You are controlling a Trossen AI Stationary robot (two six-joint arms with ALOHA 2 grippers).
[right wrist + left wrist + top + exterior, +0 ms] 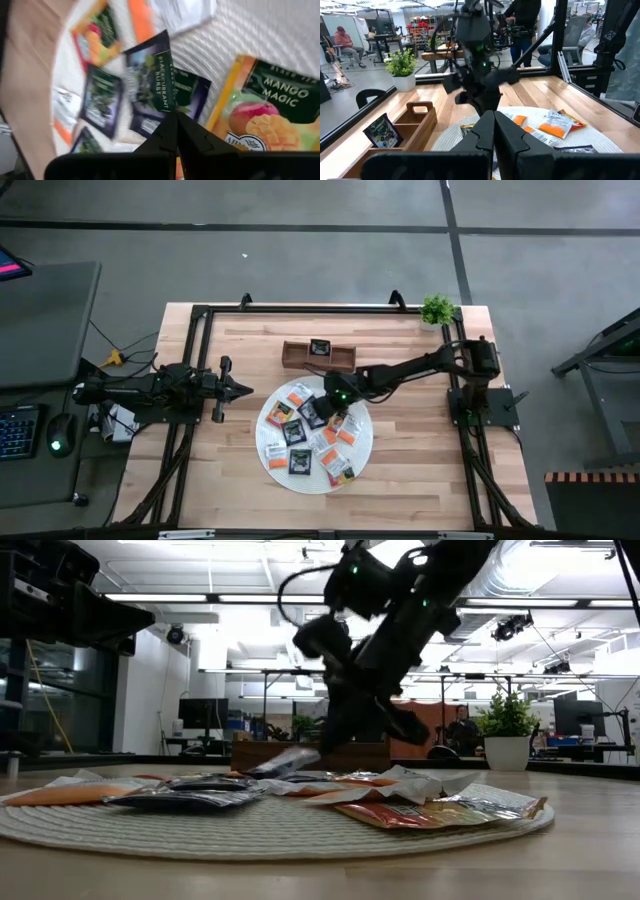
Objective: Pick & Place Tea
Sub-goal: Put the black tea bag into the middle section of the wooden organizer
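Right gripper (176, 116) pinched on blackcurrant sachet (150, 75), above mat (260, 30).

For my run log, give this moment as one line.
right gripper: shut on blackcurrant sachet, over mat | left gripper: shut, waiting | tray: one sachet

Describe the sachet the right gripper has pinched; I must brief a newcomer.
On the round white mat, find the right gripper, shut on the blackcurrant sachet. It is dark with a green name band, unlike the orange mango sachet beside it.
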